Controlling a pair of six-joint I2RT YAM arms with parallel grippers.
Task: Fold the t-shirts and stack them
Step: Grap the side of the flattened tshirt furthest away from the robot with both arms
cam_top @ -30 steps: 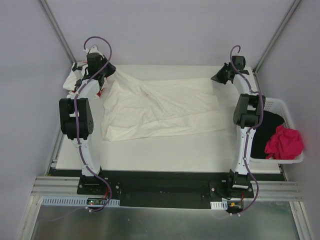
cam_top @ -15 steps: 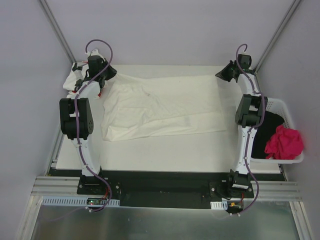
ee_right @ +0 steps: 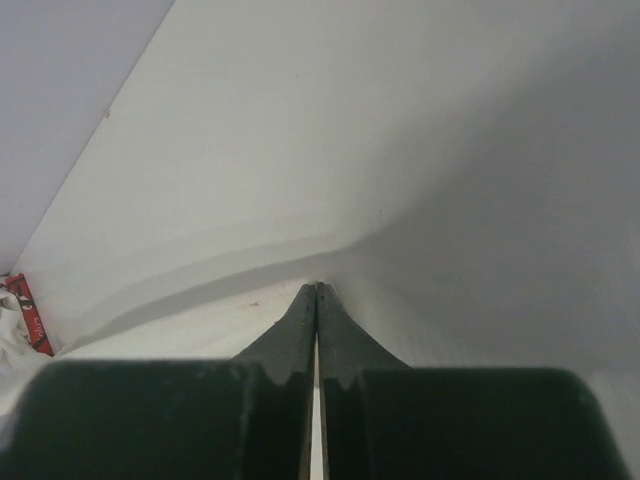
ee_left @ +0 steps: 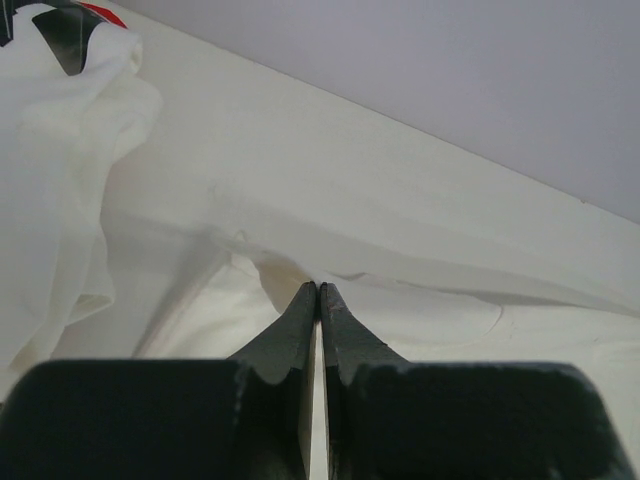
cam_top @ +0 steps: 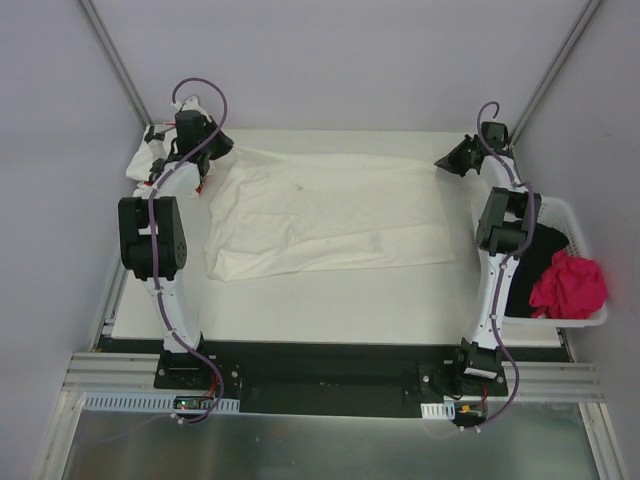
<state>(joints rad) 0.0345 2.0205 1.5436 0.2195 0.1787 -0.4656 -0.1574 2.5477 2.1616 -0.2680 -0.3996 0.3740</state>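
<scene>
A large plain cream-white t-shirt (cam_top: 320,215) lies spread across the far half of the table (cam_top: 330,300), pulled taut along its far edge. My left gripper (cam_top: 220,148) is shut on its far left corner, and the wrist view has the jaws (ee_left: 319,288) pinching a fold of the cream cloth (ee_left: 450,330). At the far right corner my right gripper (cam_top: 446,161) is likewise shut on the shirt, its tips (ee_right: 317,287) closed on the stretched cloth (ee_right: 180,330). A second t-shirt, white with black and red print (cam_top: 147,160), sits crumpled at the table's far left corner (ee_left: 50,150).
A white perforated basket (cam_top: 575,215) stands off the table's right edge, holding a black garment (cam_top: 535,255) and a pink one (cam_top: 568,283). Grey walls close in behind and at both sides. Both arms reach along the table's left and right edges.
My right gripper has moved rightward and slightly toward the front with the shirt's corner, drawing out the bunched folds so the shirt lies flatter and wider. The left gripper has shifted only slightly.
</scene>
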